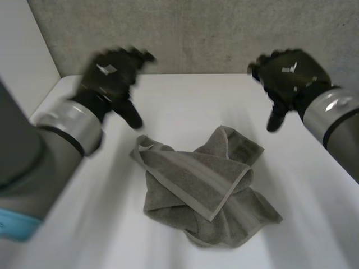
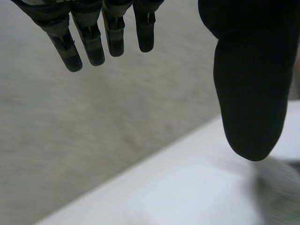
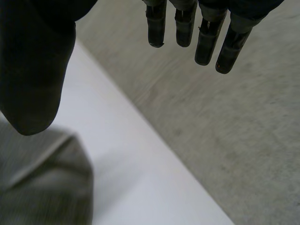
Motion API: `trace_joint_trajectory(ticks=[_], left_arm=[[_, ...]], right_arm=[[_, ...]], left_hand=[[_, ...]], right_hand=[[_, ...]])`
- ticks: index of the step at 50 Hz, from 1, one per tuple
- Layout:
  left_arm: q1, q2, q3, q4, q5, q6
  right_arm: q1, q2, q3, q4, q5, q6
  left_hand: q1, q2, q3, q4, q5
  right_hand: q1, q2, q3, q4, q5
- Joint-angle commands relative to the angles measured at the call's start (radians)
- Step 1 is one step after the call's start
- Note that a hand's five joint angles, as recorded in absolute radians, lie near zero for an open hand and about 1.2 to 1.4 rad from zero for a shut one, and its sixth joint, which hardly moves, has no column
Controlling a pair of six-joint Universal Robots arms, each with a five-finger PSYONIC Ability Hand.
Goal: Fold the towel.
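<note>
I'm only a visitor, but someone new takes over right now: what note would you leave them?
Left hand: open, fingers straight, holding nothing, over the table's far left.
Right hand: open, holding nothing, over the far right.
Towel: grey, a crumpled heap mid-table, neither hand touching it.
Done: no neat fold yet.
Left: spread it flat, then fold.

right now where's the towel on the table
In the head view the towel lies crumpled near the middle of the white table, between the left hand and right hand, nearer the robot than both, touching neither.
</note>
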Motion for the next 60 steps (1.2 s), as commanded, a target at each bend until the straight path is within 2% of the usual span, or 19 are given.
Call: trace_joint_trajectory(ticks=[1,9,11,14,19,21,23,26,32,36,44,45,46,47,48,55,57,59,60], left_arm=[[-0.163,-0.192,-0.022,0.026,0.068,0.087],[-0.223,-0.349,-0.015,0.172,0.082,0.157],[-0.244,-0.425,-0.01,0.29,0.093,0.193],[-0.255,-0.477,0.007,0.348,0.11,0.213],[-0.26,-0.521,0.027,0.358,0.131,0.217],[-0.26,-0.534,0.033,0.356,0.137,0.217],[-0.26,-0.541,0.033,0.355,0.136,0.219],[-0.254,-0.524,0.022,0.352,0.12,0.22],[-0.221,-0.461,-0.004,0.33,0.087,0.24],[-0.108,-0.374,-0.053,0.319,0.042,0.306],[-0.04,-0.261,-0.148,0.335,0.044,0.315],[-0.044,-0.26,-0.153,0.338,0.042,0.314],[-0.044,-0.26,-0.153,0.338,0.042,0.314],[-0.053,-0.258,-0.156,0.338,0.042,0.312],[-0.063,-0.26,-0.157,0.338,0.042,0.311],[-0.114,-0.269,-0.145,0.338,0.039,0.302],[-0.129,-0.266,-0.143,0.336,0.039,0.25],[-0.134,-0.263,-0.142,0.335,0.039,0.204],[-0.134,-0.263,-0.142,0.335,0.039,0.203]], right_arm=[[-0.07,-0.002,0.118,0.035,-0.027,-0.102],[-0.214,-0.013,0.349,-0.084,-0.065,-0.09],[-0.239,-0.017,0.396,-0.11,-0.087,-0.09],[-0.274,-0.03,0.473,-0.149,-0.127,-0.085],[-0.306,-0.028,0.51,-0.167,-0.146,-0.082],[-0.306,-0.028,0.508,-0.169,-0.146,-0.082],[-0.306,-0.028,0.507,-0.17,-0.146,-0.082],[-0.308,-0.028,0.504,-0.179,-0.146,-0.082],[-0.3,-0.01,0.496,-0.211,-0.146,-0.075],[-0.298,0.015,0.484,-0.233,-0.15,-0.021],[-0.298,0.121,0.434,-0.238,-0.269,0.266],[-0.298,0.141,0.431,-0.241,-0.307,0.318],[-0.297,0.159,0.43,-0.245,-0.342,0.364],[-0.297,0.159,0.43,-0.245,-0.343,0.364],[-0.289,0.183,0.422,-0.247,-0.361,0.399],[-0.211,0.262,0.355,-0.247,-0.357,0.462],[-0.191,0.273,0.344,-0.248,-0.349,0.469],[-0.15,0.283,0.339,-0.265,-0.337,0.478],[-0.15,0.283,0.339,-0.265,-0.337,0.478]], left_hand=[[0.015,0.014,0.015,0.015,0.013],[0.024,0.023,0.023,0.024,0.022],[0.044,0.044,0.044,0.044,0.042],[0.088,0.087,0.088,0.088,0.086],[0.226,0.226,0.226,0.226,0.224],[0.367,0.367,0.367,0.367,0.365],[0.937,0.936,0.936,0.937,0.935],[1.136,1.135,1.136,1.136,1.134],[1.136,1.135,1.136,1.136,1.134],[1.136,1.135,1.136,1.136,1.134],[1.136,1.135,1.136,1.136,1.134],[0.913,0.912,0.912,0.913,0.911],[0.91,0.91,0.91,0.911,0.908],[0.381,0.381,0.381,0.382,0.379],[0.132,0.131,0.132,0.132,0.13],[0.085,0.085,0.085,0.086,0.083],[0.085,0.085,0.085,0.086,0.083],[0.085,0.085,0.085,0.086,0.083],[0.085,0.085,0.085,0.086,0.083]], right_hand=[[-0.054,-0.073,-0.069,-0.083,-0.06],[-0.054,-0.073,-0.069,-0.083,-0.06],[-0.054,-0.073,-0.069,-0.083,-0.06],[-0.054,-0.073,-0.069,-0.083,-0.06],[-0.054,-0.073,-0.069,-0.083,-0.06],[-0.054,-0.073,-0.069,-0.083,-0.06],[-0.054,-0.073,-0.069,-0.083,-0.06],[-0.054,-0.073,-0.069,-0.083,-0.06],[-0.054,-0.073,-0.069,-0.083,-0.06],[-0.054,-0.073,-0.069,-0.083,-0.06],[-0.054,-0.073,-0.069,-0.083,-0.06],[-0.036,-0.055,-0.051,-0.065,-0.042],[0.07,0.051,0.055,0.041,0.064],[0.071,0.052,0.056,0.042,0.065],[0.161,0.142,0.146,0.132,0.155],[0.215,0.196,0.2,0.186,0.209],[0.3,0.281,0.285,0.271,0.294],[0.653,0.634,0.638,0.624,0.647],[0.655,0.636,0.64,0.626,0.649]])
